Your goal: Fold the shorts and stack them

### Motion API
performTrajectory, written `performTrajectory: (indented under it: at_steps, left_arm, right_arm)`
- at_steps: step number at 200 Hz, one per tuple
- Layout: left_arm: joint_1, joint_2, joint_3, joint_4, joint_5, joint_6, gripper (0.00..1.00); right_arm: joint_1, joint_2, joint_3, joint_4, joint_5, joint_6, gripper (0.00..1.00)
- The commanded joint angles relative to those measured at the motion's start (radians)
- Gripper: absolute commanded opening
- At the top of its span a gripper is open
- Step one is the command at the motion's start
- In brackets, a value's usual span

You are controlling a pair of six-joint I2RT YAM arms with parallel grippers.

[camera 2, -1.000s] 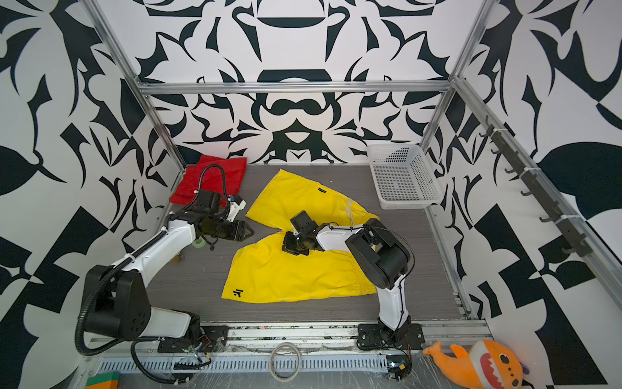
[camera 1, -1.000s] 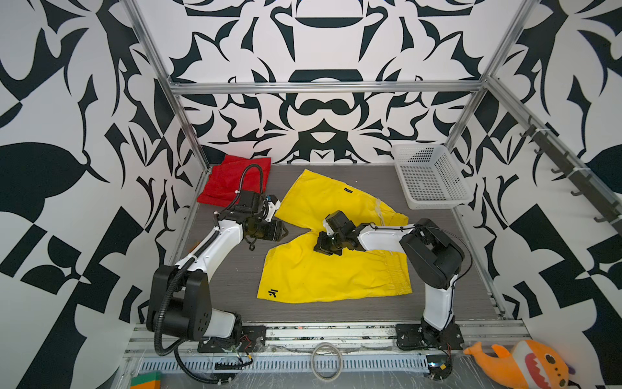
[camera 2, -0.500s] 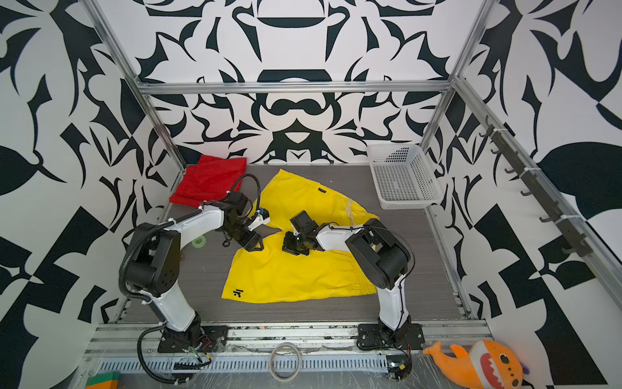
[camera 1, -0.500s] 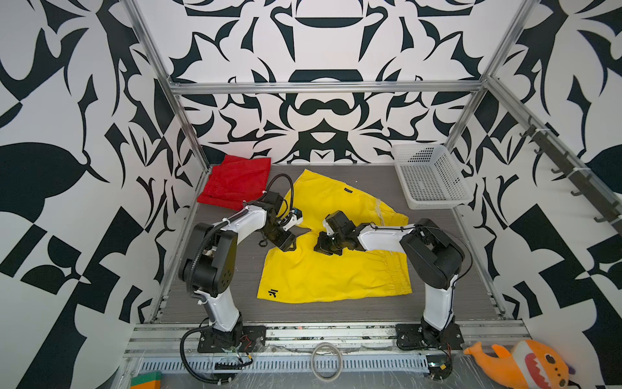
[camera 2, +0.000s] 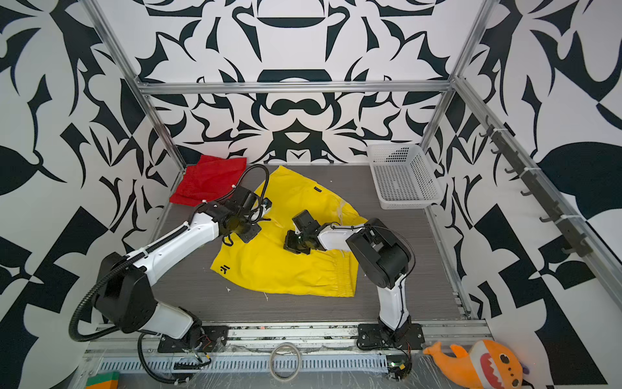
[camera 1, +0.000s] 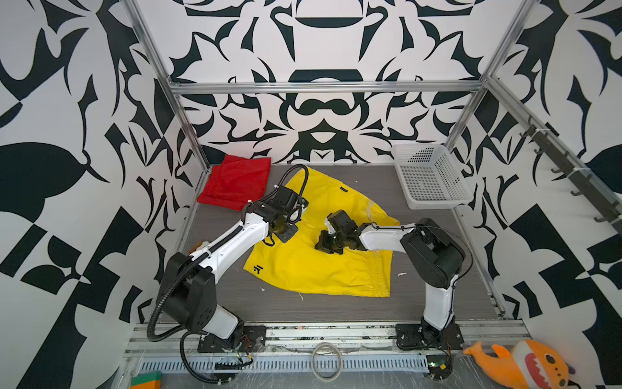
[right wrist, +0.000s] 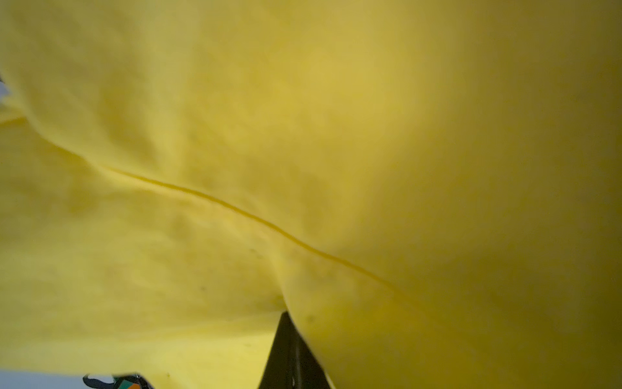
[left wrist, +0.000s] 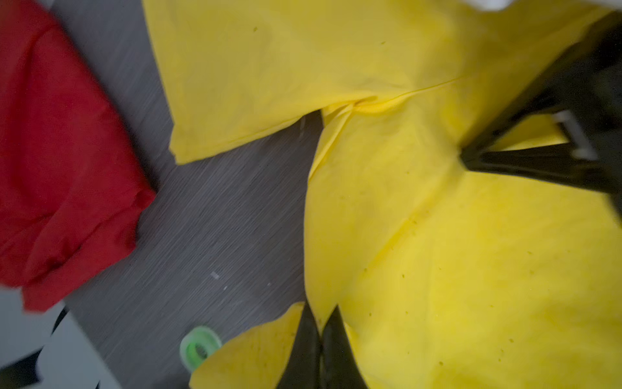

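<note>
The yellow shorts [camera 1: 319, 272] [camera 2: 286, 269] lie spread out in the middle of the grey table. In both top views the red shorts [camera 1: 235, 182] [camera 2: 208, 182] sit folded at the back left corner. My left gripper [camera 1: 285, 235] [camera 2: 248, 233] is at the yellow pair's left edge; in the left wrist view it [left wrist: 321, 323] is shut, pinching a fold of yellow fabric [left wrist: 471, 269]. My right gripper [camera 1: 323, 245] [camera 2: 292, 247] is low on the middle of the yellow pair, shut on the cloth. The right wrist view is filled with yellow fabric [right wrist: 303, 134], which covers part of the gripper [right wrist: 290, 320].
A white perforated basket [camera 1: 430, 175] stands at the back right. An orange plush shark [camera 1: 525, 367] lies off the table at the front right. A small green tape roll [left wrist: 200, 348] sits on the table [left wrist: 218, 219] near my left gripper. The red shorts [left wrist: 60, 168] lie close by.
My left arm was already at the yellow shorts' left edge, and its jaws closed on the fabric. The right arm has not moved.
</note>
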Motion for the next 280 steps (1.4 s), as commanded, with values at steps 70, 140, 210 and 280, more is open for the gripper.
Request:
performTrajectory:
  at_steps: [70, 140, 210, 280]
  left_arm:
    - [0.046, 0.116, -0.014, -0.087, -0.112, -0.410, 0.83]
    - [0.346, -0.124, -0.172, 0.091, 0.474, -0.634, 0.78]
    - [0.363, 0.028, -0.321, 0.366, 0.638, -0.816, 0.78]
    - [0.601, 0.180, -0.272, 0.433, 0.599, -0.876, 0.84]
  right_arm:
    - [-0.015, -0.124, -0.051, -0.111, 0.030, -0.053, 0.40]
    - [-0.078, -0.401, -0.221, -0.173, 0.029, -0.102, 0.46]
    - [-0.230, -0.434, -0.411, -0.201, -0.034, -0.103, 0.46]
    - [-0.442, -0.456, -0.457, -0.462, 0.041, -0.308, 0.47]
